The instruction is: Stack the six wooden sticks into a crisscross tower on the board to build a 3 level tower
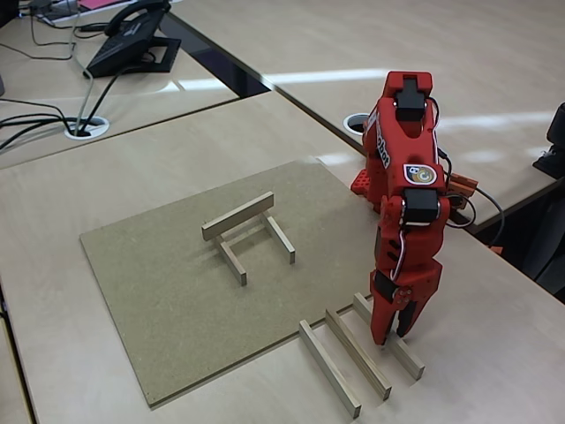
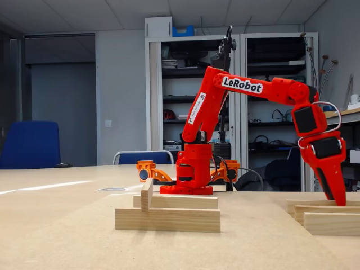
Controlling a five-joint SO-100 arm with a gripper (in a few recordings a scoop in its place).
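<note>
The brown board [image 1: 168, 300] carries three wooden sticks: two parallel ones standing on edge and a third [image 1: 237, 216] set on edge across their far ends, also in a fixed view [image 2: 167, 219]. Three more sticks lie side by side on the pale desk off the board's near right corner [image 1: 329, 368] [image 1: 357, 353] [image 1: 408, 360]. My red gripper [image 1: 394, 338] points straight down on the rightmost one, a finger on each side of it with a narrow gap. The stick rests on the desk. Whether the fingers press it is unclear. From the side, the gripper [image 2: 339, 199] reaches down behind the loose sticks [image 2: 332, 222].
The arm's base [image 1: 371, 185] stands at the board's far right corner, with orange clamps and cables beside it. A desk phone [image 1: 132, 40] and cables sit at the back left. A desk seam and a cable hole [image 1: 86, 128] lie beyond the board.
</note>
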